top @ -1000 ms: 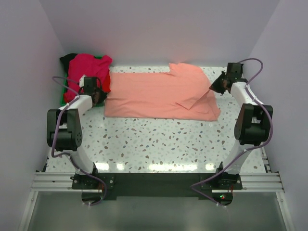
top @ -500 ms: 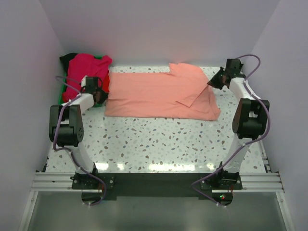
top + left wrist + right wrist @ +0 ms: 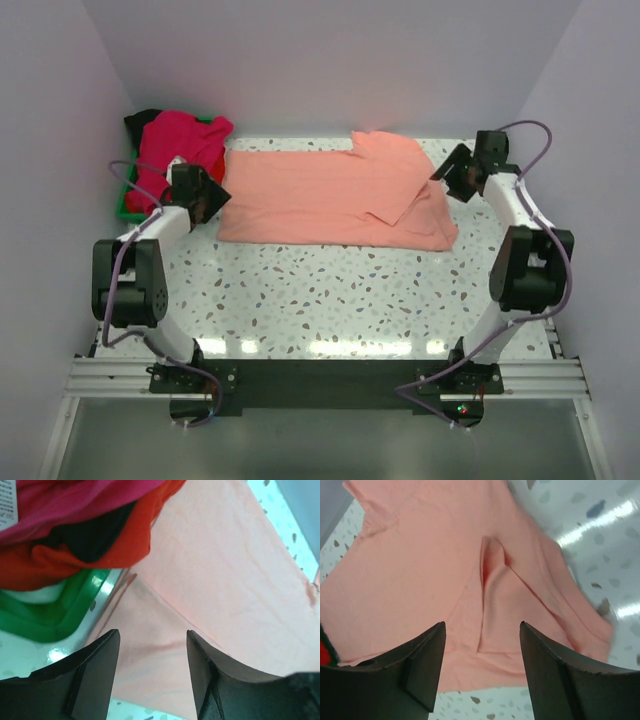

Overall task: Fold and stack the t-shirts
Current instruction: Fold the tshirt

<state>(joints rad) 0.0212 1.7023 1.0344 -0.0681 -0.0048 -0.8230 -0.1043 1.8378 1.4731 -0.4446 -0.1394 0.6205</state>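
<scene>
A salmon-pink t-shirt [image 3: 330,195] lies folded lengthwise across the back of the table, a sleeve flap turned over at its right end [image 3: 505,605]. My left gripper [image 3: 207,193] hovers open at the shirt's left edge [image 3: 155,645], nothing between its fingers. My right gripper [image 3: 452,176] stands open just off the shirt's right end, holding nothing. At the back left a heap of t-shirts, magenta-pink [image 3: 180,140], red [image 3: 100,550] and black [image 3: 90,537], sits on a green tray [image 3: 60,620].
The green tray [image 3: 128,205] touches the left wall at the back corner. Speckled tabletop [image 3: 340,290] stretches in front of the salmon shirt to the arm bases. Walls close in on the left, right and back.
Both grippers have opened and let go of the salmon-pink shirt. The left one has drawn slightly forward, the right one slightly away from the shirt's right end. The shirt lies still.
</scene>
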